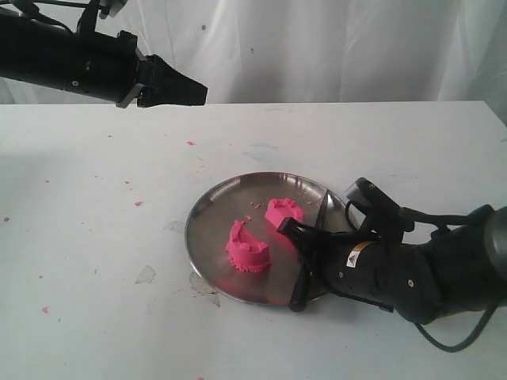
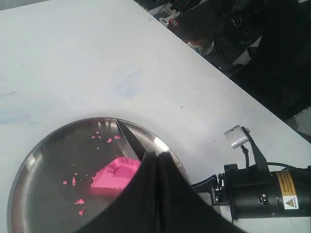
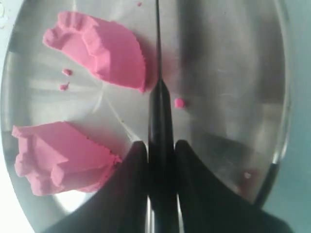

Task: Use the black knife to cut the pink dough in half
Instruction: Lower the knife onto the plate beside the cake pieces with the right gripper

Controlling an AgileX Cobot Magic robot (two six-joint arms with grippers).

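dough already split: 2 separate half-round chunks lie on the steel plate, a clear gap of bare metal btwn them, so the cut itself looks done. judging by that, only thing left is getting the black knife out of the way & set down

right hand pinches the knife by its handle, fingers pressed against both sides; blade runs over the plate just beside the farther chunk, tip reaching toward the far rim, whether it touches the metal can't tell. left hand hangs high over the surface, well apart from the plate, fingers pressed together, holding nothing

chunks are bright pink, crumbly, w/ flat cut faces & ridged, dented tops. few tiny pink crumbs lie on the plate & the white surface
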